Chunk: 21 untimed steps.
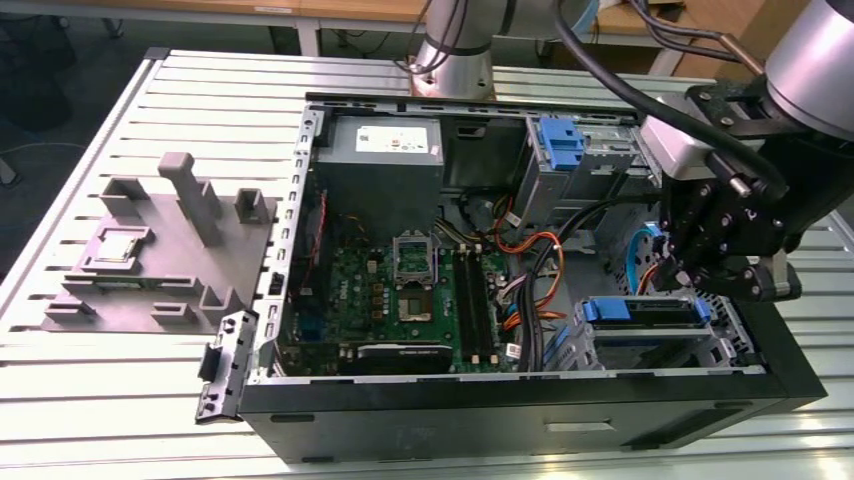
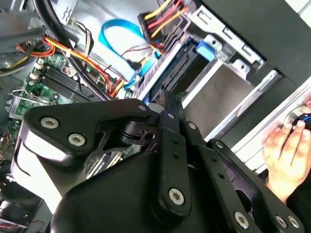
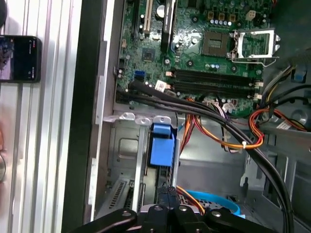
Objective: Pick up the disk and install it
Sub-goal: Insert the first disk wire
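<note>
**Inspector:** Where is the claw point(image 1: 707, 275), and what is its state?

**Assistant:** It hangs inside the open computer case point(image 1: 534, 395), over the corner drive bay. It is pressed together; whether it is pinching anything thin, I cannot tell.

**Inspector:** Where is the disk?

**Assistant:** The disk point(image 1: 643, 312) sits in the metal bay just beneath the claw, its blue bracket facing up. In the second wrist view the claw point(image 2: 167, 104) is close to the disk's edge point(image 2: 175, 68). I cannot tell whether they touch.

**Inspector:** What is next to the claw?

**Assistant:** Orange and black cables point(image 1: 541, 265) run between the claw and the motherboard point(image 1: 400, 290), which lies well to one side of it. The grey power-supply box point(image 1: 380, 150) is farther off, across the case from the claw.

**Inspector:** Is anything outside the case?

**Assistant:** A person's hand point(image 2: 284, 155) rests on the slatted table point(image 1: 134, 400) beyond the case wall nearest the claw. In the first wrist view a phone point(image 3: 19, 58) lies on the table, past that wall from the claw point(image 3: 170, 213). A grey fixture block point(image 1: 160, 250) stands well apart from the claw, beyond the far side of the case.
</note>
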Each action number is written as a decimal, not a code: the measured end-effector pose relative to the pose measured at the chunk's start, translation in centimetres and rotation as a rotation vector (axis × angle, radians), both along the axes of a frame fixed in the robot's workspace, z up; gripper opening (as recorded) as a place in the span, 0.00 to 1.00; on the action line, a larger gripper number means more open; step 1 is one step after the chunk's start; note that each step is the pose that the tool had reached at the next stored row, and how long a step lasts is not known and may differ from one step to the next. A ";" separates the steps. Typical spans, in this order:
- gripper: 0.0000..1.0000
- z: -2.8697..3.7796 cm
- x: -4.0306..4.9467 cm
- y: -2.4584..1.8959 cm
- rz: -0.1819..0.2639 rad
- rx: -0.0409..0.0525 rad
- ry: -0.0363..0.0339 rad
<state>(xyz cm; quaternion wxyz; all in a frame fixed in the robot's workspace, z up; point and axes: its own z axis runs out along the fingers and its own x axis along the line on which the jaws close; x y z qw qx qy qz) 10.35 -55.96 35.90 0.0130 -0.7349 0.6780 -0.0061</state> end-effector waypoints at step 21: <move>0.10 -0.03 0.28 0.06 0.259 -0.0003 -0.0004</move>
